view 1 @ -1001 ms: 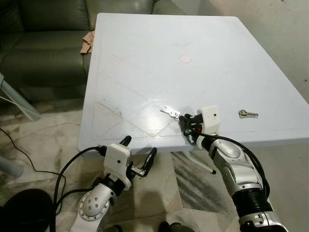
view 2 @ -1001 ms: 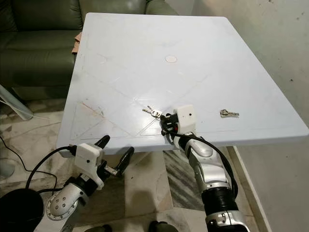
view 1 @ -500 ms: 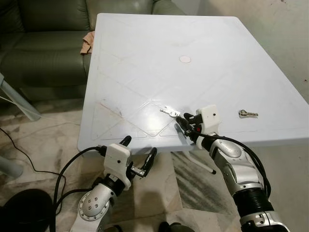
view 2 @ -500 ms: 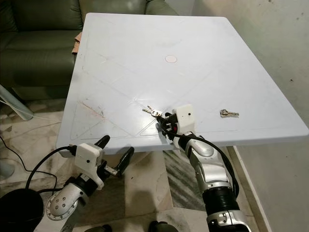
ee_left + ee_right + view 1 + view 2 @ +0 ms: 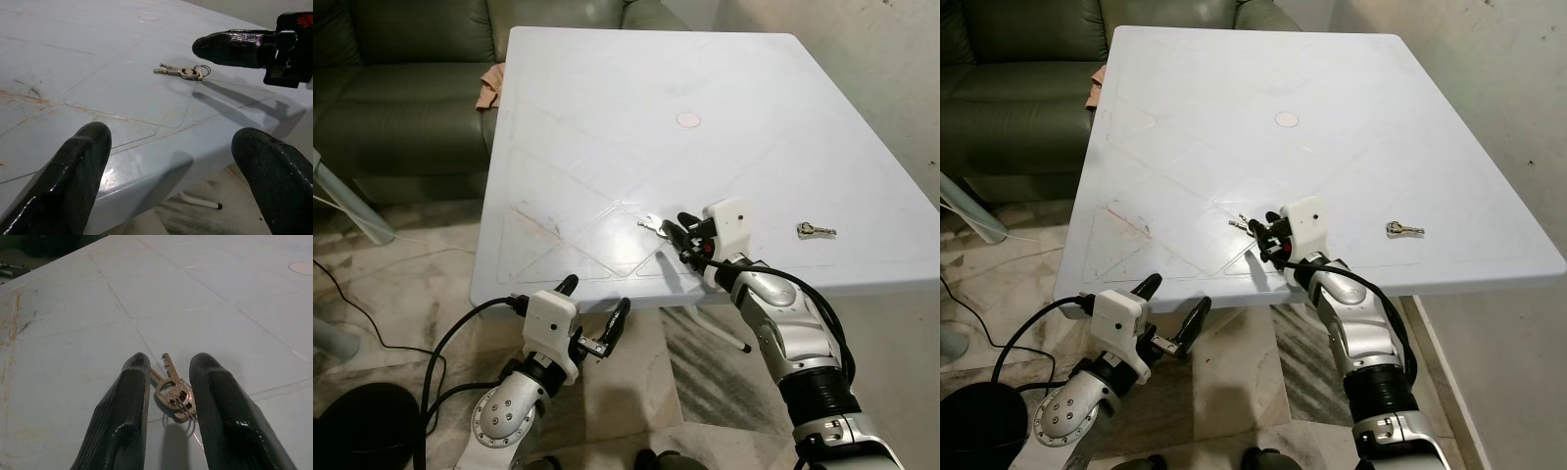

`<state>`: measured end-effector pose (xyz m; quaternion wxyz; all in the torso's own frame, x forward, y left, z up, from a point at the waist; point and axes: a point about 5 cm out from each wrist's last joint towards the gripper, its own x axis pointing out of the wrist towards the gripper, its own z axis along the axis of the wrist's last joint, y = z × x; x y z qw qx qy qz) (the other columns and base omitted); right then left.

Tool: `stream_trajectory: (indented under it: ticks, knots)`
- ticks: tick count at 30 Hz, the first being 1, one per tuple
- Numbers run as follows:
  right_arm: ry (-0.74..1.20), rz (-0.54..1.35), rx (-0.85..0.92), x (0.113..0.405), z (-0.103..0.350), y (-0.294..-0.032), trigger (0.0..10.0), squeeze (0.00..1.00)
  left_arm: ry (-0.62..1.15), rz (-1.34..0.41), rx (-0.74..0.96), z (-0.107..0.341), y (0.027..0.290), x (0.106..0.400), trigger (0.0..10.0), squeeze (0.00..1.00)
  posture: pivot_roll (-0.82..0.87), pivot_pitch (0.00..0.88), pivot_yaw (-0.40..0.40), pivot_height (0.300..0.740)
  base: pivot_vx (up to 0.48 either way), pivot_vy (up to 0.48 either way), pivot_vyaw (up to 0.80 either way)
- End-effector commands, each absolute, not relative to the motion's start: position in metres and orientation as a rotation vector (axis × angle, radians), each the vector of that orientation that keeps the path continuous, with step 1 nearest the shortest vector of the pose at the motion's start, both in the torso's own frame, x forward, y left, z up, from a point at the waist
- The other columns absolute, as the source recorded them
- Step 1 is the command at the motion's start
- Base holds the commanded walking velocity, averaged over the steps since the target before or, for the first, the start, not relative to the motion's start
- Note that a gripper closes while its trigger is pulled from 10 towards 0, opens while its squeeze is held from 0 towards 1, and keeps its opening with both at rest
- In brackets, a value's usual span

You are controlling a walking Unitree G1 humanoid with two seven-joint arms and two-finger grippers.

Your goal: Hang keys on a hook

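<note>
A small bunch of keys on a ring lies flat on the white table, near its front edge. My right gripper hovers low over the table right at the bunch. In the right wrist view its two black fingers stand open on either side of the keys, partly covering them. My left gripper hangs open at the table's front edge, nothing between its fingers. The left wrist view looks across at the keys and a right finger beside them.
A second single key lies on the table to the right of my right arm. A round mark sits mid-table. A dark green sofa with a cloth stands at the back left. A black cable runs over the floor.
My right gripper has slid left and forward over the table, from just short of the keys to straddling them. The left arm has not moved.
</note>
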<state>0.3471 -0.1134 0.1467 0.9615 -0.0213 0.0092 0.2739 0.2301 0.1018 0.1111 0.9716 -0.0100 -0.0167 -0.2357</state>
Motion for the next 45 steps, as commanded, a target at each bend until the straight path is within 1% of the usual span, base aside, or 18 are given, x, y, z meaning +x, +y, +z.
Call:
stream_trajectory:
  ticks: [1,9,20,32,45]
  knots:
    - [0.022,0.558,-0.051,0.348,0.146,-0.112,10.0,0.00,-0.034,-0.473,-0.026,0.113,0.102,0.228,10.0,0.00,0.06,0.200,-0.078,0.740,0.000,0.000,0.00]
    - [0.046,0.560,-0.089,0.348,0.140,-0.110,10.0,0.00,-0.034,-0.469,-0.031,0.113,0.102,0.228,10.0,0.00,0.06,0.200,-0.078,0.740,0.000,0.000,0.00]
    - [0.084,0.532,-0.138,0.352,0.133,-0.117,10.0,0.00,-0.033,-0.471,-0.033,0.113,0.102,0.228,10.0,0.00,0.06,0.200,-0.079,0.740,0.000,0.000,0.00]
    - [0.075,0.512,-0.134,0.355,0.135,-0.120,10.0,0.00,-0.032,-0.470,-0.034,0.113,0.102,0.228,10.0,0.00,0.06,0.200,-0.079,0.740,0.000,0.000,0.00]
    - [0.081,0.526,-0.201,0.356,0.132,-0.132,10.0,0.00,-0.032,-0.473,-0.036,0.114,0.102,0.228,10.0,0.00,0.06,0.200,-0.077,0.740,0.000,0.000,0.00]
